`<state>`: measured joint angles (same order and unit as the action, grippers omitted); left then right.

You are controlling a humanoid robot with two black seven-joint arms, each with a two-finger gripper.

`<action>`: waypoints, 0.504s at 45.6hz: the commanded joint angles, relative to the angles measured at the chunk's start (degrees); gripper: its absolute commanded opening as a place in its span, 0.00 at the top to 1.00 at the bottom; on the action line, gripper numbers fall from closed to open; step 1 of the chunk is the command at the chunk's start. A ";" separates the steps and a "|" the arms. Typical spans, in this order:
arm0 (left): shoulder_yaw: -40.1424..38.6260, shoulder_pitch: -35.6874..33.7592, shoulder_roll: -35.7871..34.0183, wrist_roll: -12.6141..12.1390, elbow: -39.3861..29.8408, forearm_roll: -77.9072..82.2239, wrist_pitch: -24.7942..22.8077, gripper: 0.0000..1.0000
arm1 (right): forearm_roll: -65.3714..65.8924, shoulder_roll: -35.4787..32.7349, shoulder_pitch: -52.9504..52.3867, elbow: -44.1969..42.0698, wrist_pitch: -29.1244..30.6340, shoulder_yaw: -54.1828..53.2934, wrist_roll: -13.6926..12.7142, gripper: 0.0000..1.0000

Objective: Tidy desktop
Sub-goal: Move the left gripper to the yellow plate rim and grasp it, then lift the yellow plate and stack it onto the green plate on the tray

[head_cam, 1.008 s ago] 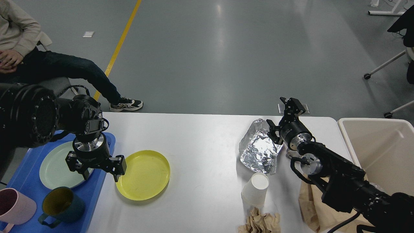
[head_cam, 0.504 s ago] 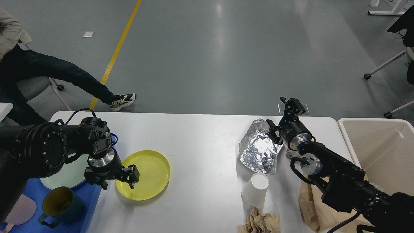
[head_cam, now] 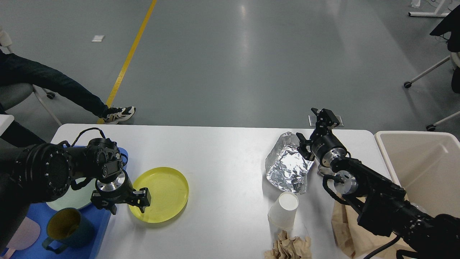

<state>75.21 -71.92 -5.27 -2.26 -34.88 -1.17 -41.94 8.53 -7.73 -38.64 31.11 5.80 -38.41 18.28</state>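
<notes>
The white desktop [head_cam: 222, 162] carries a yellow plate [head_cam: 163, 194] at the left, crumpled silver foil [head_cam: 287, 167] at the right, a standing white paper cup [head_cam: 284, 212], crumpled brown paper [head_cam: 289, 248] and a brown paper bag [head_cam: 343, 230]. My left gripper [head_cam: 125, 203] is open and low at the yellow plate's left rim, with one finger over the plate. My right gripper [head_cam: 312, 128] is open and empty, just right of the foil's top.
A blue tray [head_cam: 102, 223] at the left holds a pale green plate [head_cam: 66, 205], a dark teal mug [head_cam: 66, 228] and a pink mug [head_cam: 21, 235]. A beige bin [head_cam: 424, 169] stands at the right. A seated person's leg [head_cam: 54, 84] is beyond the far left corner.
My left gripper has come lower. The person has shifted left. My right arm has not moved.
</notes>
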 commanded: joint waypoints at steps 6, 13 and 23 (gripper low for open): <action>-2.61 0.99 -0.01 -0.11 -0.01 0.02 -0.33 0.42 | 0.00 0.00 0.06 0.00 0.00 0.00 0.00 0.00; -3.32 1.52 -0.01 -1.78 -0.19 -0.06 -0.77 0.67 | 0.00 0.00 0.06 0.00 0.00 0.00 0.00 0.00; -5.43 2.40 -0.01 -6.96 -0.19 -1.73 -0.86 0.84 | 0.00 0.00 0.06 0.00 0.00 0.00 0.00 0.00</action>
<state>70.93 -69.81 -5.28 -6.55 -35.05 -2.40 -42.77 8.52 -7.73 -38.63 31.11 5.80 -38.41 18.28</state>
